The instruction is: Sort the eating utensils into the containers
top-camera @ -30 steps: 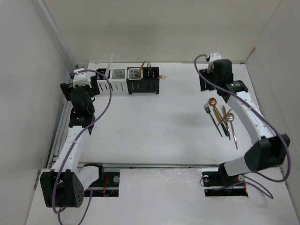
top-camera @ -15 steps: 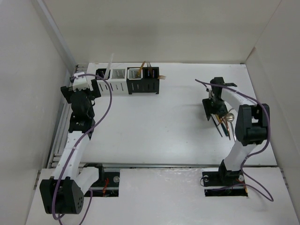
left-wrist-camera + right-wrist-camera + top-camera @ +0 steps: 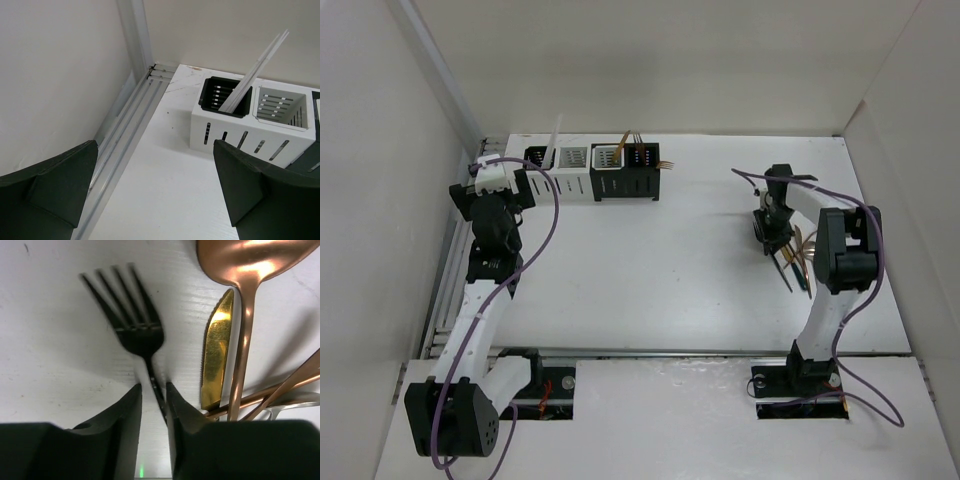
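Just left of the row of four caddies [image 3: 592, 172], the left claw [image 3: 155, 200] hangs spread wide and empty over the surface [image 3: 650, 260]. Thin white sticks [image 3: 255, 65], too close together to count, lean out of the row's leftmost caddy, and a few copper handles [image 3: 630, 140] stand in its right half. Well right of the row, the right claw [image 3: 154, 390] is down on a cutlery pile, fingers narrowed either side of one black fork [image 3: 135, 325], though I cannot tell whether they pinch it; beside the fork lie one gold knife [image 3: 217, 350], one copper spoon [image 3: 245, 270] and at least two more crossed copper stems [image 3: 295, 377].
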